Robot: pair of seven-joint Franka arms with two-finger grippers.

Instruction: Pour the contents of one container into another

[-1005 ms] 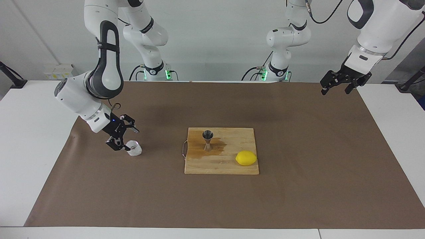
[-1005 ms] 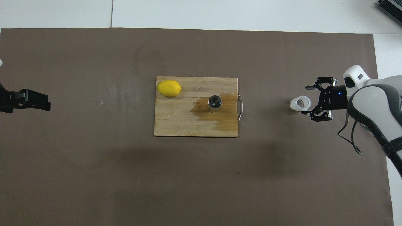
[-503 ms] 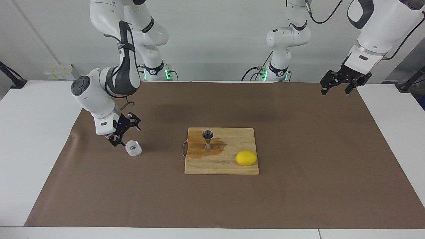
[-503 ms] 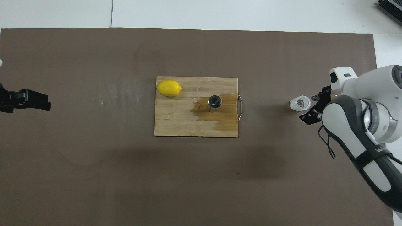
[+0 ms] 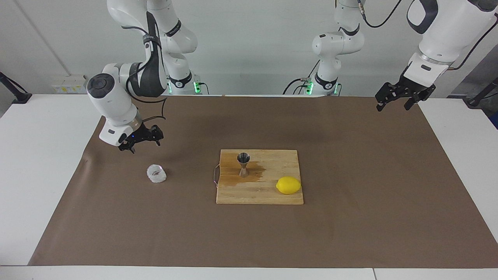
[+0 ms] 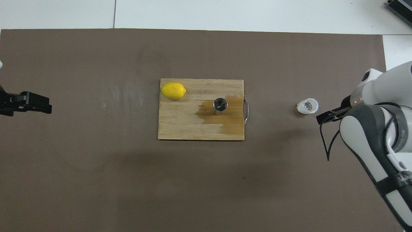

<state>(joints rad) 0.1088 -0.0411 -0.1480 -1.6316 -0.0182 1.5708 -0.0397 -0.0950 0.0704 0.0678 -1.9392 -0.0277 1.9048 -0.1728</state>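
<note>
The small clear faceted glass cup (image 5: 156, 174) (image 6: 307, 106) stands upright and alone on the brown mat toward the right arm's end. My right gripper (image 5: 142, 144) (image 6: 325, 117) hangs open and empty above the mat, clear of the glass, on the side toward the robots. The steel hourglass jigger (image 5: 243, 164) (image 6: 220, 104) stands upright on the wooden cutting board (image 5: 260, 194) (image 6: 180, 125), in a dark wet patch. My left gripper (image 5: 392, 106) (image 6: 47, 108) waits open in the air over the mat's edge at the left arm's end.
A yellow lemon (image 5: 288, 185) (image 6: 173, 90) lies on the board's corner away from the robots, toward the left arm's end. The board has a metal handle (image 5: 215, 175) on its edge facing the glass. The brown mat (image 5: 350, 217) covers most of the white table.
My right gripper has let go of the glass, risen and drawn back toward the robots. The glass stays in place on the mat. The left arm has not moved.
</note>
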